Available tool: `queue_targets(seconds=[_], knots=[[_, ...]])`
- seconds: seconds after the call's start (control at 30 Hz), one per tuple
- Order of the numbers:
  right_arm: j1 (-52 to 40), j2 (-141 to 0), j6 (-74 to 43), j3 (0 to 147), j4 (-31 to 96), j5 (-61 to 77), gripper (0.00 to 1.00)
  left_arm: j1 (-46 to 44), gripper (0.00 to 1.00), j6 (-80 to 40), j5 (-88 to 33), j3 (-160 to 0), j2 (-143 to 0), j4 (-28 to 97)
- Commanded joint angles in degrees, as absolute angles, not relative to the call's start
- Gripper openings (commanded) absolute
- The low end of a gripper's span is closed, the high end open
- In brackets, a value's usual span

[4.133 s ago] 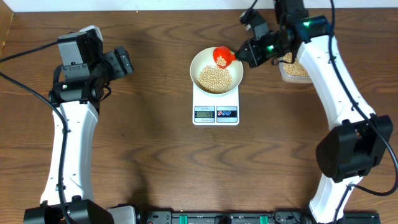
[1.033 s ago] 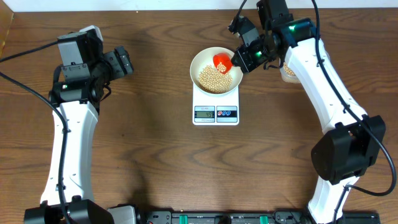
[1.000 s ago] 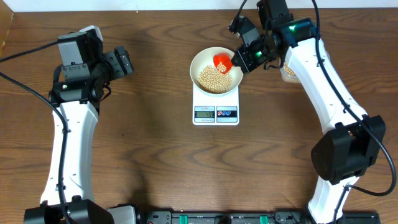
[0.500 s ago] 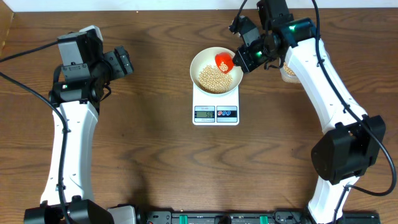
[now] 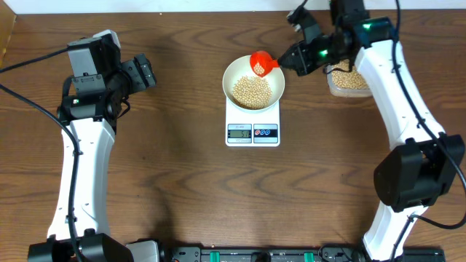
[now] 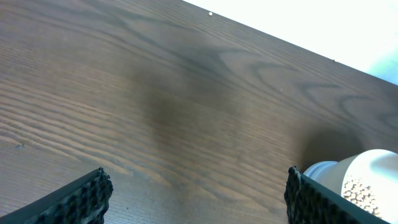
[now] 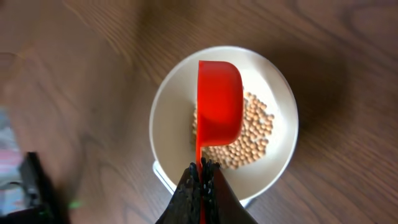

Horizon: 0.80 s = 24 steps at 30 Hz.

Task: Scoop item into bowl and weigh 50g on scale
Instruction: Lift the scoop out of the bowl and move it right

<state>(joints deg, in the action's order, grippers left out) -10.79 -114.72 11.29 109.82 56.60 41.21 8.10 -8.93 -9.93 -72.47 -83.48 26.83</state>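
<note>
Item: your white bowl (image 5: 228, 78) sits on the scale (image 5: 253, 133) and holds a heap of beans (image 5: 251, 91). A clear tub (image 5: 348, 81), also holding beans, stands off the scale's far right corner. Your right gripper (image 5: 291, 62) is clamped tight on the red scoop (image 5: 261, 63) by its handle, the scoop above the beans at the bowl's far rim. Your left gripper (image 5: 142, 73), well left of the scale, gapes wide and holds nothing.

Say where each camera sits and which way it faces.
Overhead: above the table, looking straight down; both arms show.
Left wrist: raised above the table, looking across the tabletop; open left hand's fingers show.
Right wrist: looking down onto the red scoop; right hand shut on its handle.
All three share the bowl of beans.
</note>
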Motion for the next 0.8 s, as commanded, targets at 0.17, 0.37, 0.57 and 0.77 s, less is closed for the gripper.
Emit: queue_targets(seconds=[0.17, 0.37, 0.57, 0.77], knots=[[-5.58, -114.65, 9.85, 110.89, 55.44, 54.87, 0.01, 8.23, 0.91, -8.16, -9.39, -72.99, -83.37, 27.0], [-4.14, -114.65, 9.26, 110.89, 55.53, 55.0, 0.01, 8.23, 0.91, -8.16, -9.39, -72.99, -83.37, 27.0], [-4.16, -114.65, 9.26, 110.89, 55.51, 55.0, 0.01, 8.23, 0.91, -8.16, -9.37, -72.99, -83.37, 27.0], [-3.86, -114.65, 8.75, 110.89, 55.48, 55.13, 0.01, 8.23, 0.91, -8.16, -9.39, -72.99, -83.37, 27.0]])
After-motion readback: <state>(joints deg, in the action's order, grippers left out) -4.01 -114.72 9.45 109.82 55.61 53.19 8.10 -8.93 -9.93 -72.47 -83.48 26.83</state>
